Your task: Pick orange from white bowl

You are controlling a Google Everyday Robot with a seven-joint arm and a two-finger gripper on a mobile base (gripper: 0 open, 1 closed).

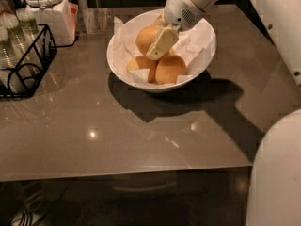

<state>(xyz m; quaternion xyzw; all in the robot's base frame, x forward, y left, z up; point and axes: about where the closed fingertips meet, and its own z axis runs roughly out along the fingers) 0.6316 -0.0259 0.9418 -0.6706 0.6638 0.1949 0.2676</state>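
The orange (144, 37) sits at the top of the fruit in the white bowl (114, 62), which is lined with crumpled white paper. My gripper (151, 45) reaches down into the bowl from the upper right and is shut on the orange. One cream finger (162, 43) lies across the orange's right side; the other is hidden behind the fruit. Two paler peach-orange fruits (170, 68) lie just below the orange in the bowl.
A white lidded jar (46, 7) stands at the back left. A black wire rack (26, 62) with glasses stands at the left edge. A clear glass (94, 20) is to the left of the bowl, near its back rim. My white arm and body fill the right side.
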